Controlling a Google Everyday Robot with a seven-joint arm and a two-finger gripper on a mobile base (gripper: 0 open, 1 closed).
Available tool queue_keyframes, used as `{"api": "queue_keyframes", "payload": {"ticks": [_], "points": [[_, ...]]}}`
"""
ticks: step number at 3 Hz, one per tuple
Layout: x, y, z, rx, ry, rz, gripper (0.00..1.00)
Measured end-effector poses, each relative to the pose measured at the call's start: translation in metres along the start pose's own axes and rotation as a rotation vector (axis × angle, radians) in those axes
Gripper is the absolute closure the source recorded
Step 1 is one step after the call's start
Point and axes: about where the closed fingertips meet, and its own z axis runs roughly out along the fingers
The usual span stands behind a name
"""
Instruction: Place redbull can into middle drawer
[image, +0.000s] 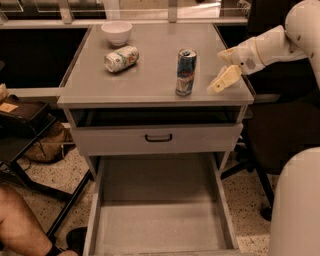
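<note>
Speckled floor is seen around a grey cabinet whose tabletop (150, 82) carries three things. At the back left a white bowl (116, 32) is set upright, and just in front of it a white-and-green can (121, 58) is laid on its side. Right of centre the redbull can (185, 71) is stood upright near the front edge. Near it, not touching, the claw (216, 72) is held at the right edge, fingers spread apart. Below, the middle drawer (160, 225) is pulled out.

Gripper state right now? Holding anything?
Gripper: open, holding nothing, apart from and just right of the upright redbull can on the cabinet top.
</note>
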Motion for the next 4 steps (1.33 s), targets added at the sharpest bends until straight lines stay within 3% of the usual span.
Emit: {"api": "queue_keyframes", "payload": {"ticks": [3, 4], "points": [[-0.012, 0.022, -0.057, -0.009, -0.009, 0.041, 0.00], [-0.011, 0.028, -0.059, -0.033, -0.031, 0.055, 0.00]]}}
